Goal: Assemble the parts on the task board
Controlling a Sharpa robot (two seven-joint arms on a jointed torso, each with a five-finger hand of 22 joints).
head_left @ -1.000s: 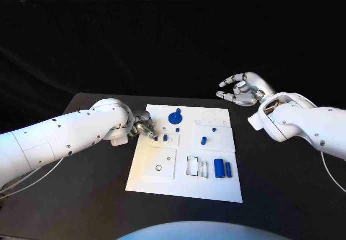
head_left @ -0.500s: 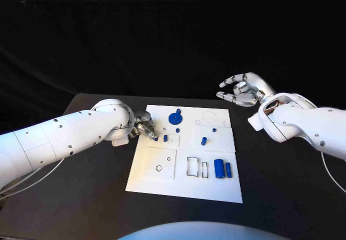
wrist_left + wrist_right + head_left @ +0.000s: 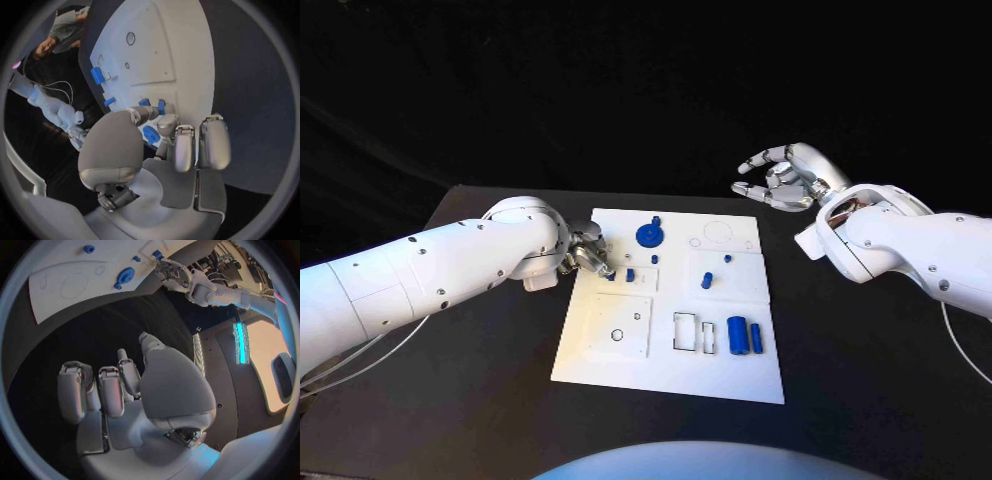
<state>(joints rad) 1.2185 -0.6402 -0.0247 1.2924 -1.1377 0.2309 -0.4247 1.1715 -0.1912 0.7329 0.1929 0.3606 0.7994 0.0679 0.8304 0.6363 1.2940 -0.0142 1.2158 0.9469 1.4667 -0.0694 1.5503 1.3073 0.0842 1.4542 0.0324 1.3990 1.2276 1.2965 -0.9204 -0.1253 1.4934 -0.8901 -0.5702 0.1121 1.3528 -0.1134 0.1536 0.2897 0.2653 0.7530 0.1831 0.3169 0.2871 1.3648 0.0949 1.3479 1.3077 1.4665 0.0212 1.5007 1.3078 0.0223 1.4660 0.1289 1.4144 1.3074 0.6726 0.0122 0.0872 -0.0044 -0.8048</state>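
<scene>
Above: left hand worked at the task board's nine-o'clock edge.
Its fingers pinched a small blue part; the right hand, fingers spread and holding nothing, hovered beyond the board's one-o'clock corner.

right hand empty, fingers apart, over black table beside task board

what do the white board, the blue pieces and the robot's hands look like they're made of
Task board: looks like matte white plastic or painted sheet, flat with even cut-outs; cannot tell which.
Blue parts: probably moulded or printed plastic, uniform colour with a soft sheen.
Left hand and right hand: silver, metal-looking shells with bright highlights, though grey pads on the fingers look duller, perhaps rubbery.
</scene>
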